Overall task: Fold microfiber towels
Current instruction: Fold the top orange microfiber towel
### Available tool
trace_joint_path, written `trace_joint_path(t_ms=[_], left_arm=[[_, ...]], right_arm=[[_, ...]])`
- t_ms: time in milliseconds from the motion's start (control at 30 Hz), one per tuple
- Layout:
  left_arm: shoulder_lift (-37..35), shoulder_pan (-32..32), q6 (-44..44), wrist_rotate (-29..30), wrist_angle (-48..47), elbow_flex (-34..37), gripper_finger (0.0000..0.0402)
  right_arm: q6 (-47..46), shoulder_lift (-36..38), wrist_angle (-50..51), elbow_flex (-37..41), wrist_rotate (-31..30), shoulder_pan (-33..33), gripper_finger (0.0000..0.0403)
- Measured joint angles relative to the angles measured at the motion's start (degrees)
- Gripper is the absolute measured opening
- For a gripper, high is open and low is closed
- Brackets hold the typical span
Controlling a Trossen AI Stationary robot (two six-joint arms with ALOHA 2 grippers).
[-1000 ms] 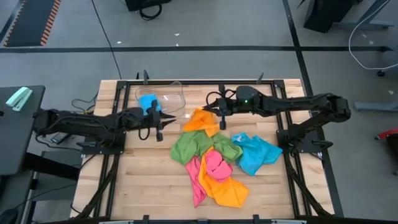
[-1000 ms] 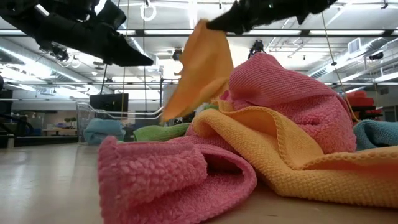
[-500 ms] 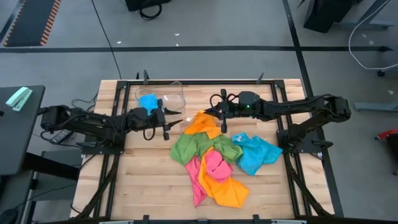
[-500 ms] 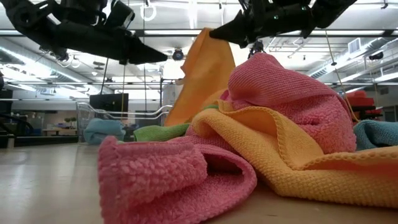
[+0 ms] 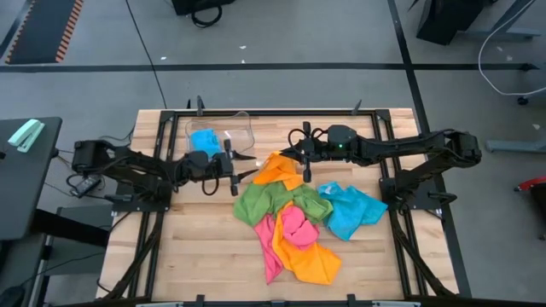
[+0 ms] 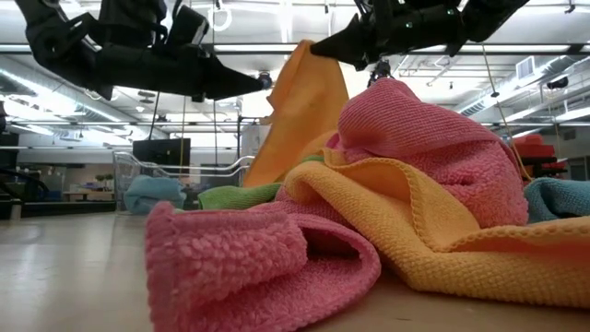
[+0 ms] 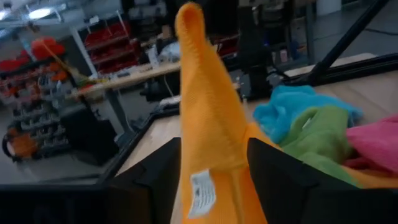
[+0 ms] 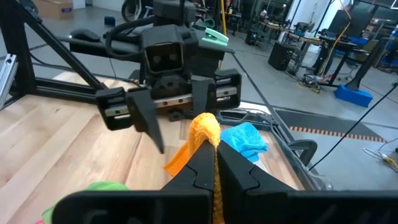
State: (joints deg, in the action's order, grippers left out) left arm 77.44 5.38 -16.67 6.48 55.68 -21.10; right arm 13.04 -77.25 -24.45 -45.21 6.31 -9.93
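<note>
The left gripper (image 5: 232, 173) has advanced toward the orange towel (image 5: 279, 167) over the last second; it previously stood beside the bin (image 5: 220, 134) and now sits just beside the towel's raised edge. Its jaws have spread during this approach and now point at the hanging cloth, their tips still just short of it.

The right gripper (image 5: 304, 159) has held position above the pile (image 5: 294, 213). Its jaws are pressed together on the top corner of the orange towel, keeping that corner lifted so the cloth hangs down to the pile.

Judgement: the orange towel is being set up for a two-gripper hold. A second grip by the left gripper on the free edge would allow the towel to be pulled clear of the pile and spread out for folding. No fold has been made yet.

Position of task items relative to the pile:
- Green, pink, a second orange and a blue towel lie heaped together on the table (image 5: 196, 247).
- One further blue towel (image 5: 203, 139) lies in the bin, beyond the pile on the left arm's side.

Labels: a small white care tag (image 7: 202, 185) is sewn to the orange towel's edge in front of the left fingers. Its print is too small to read. No other writing is legible.
</note>
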Motion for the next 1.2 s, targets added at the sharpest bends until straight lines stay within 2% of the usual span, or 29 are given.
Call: trace_joint_path(t_ms=[133, 300, 467, 533, 933, 1200], left_arm=[[2.66, -1.91, -3.37, 0.0, 1.35, -1.09, 0.0223], [7.4, -3.91, -6.33, 0.95, 1.39, -4.77, 0.0235], [11.41, -4.69, -6.57, 15.06, 1.33, -7.34, 0.0225], [12.03, -4.75, -6.62, 18.24, 1.3, -7.51, 0.0216], [12.17, -5.26, -7.3, 18.46, 0.83, -7.58, 0.0138], [11.75, -5.23, -9.15, 22.47, -1.83, -7.58, 0.0049]], right_arm=[[0.0, 0.0, 0.0, 0.0, 0.0, -0.01, 0.0012], [0.0, 0.0, -0.04, 0.0, 0.0, -0.01, 0.0012], [-0.3, 0.0, 0.04, 0.0, 0.0, -0.02, 0.0012], [-0.71, 0.0, 0.14, 0.0, -0.02, -0.02, 0.0012], [-0.82, 0.0, 1.89, 0.0, -0.02, 0.0, 0.0012], [-0.84, 0.0, 2.56, 0.0, -0.02, 0.0, 0.0012]])
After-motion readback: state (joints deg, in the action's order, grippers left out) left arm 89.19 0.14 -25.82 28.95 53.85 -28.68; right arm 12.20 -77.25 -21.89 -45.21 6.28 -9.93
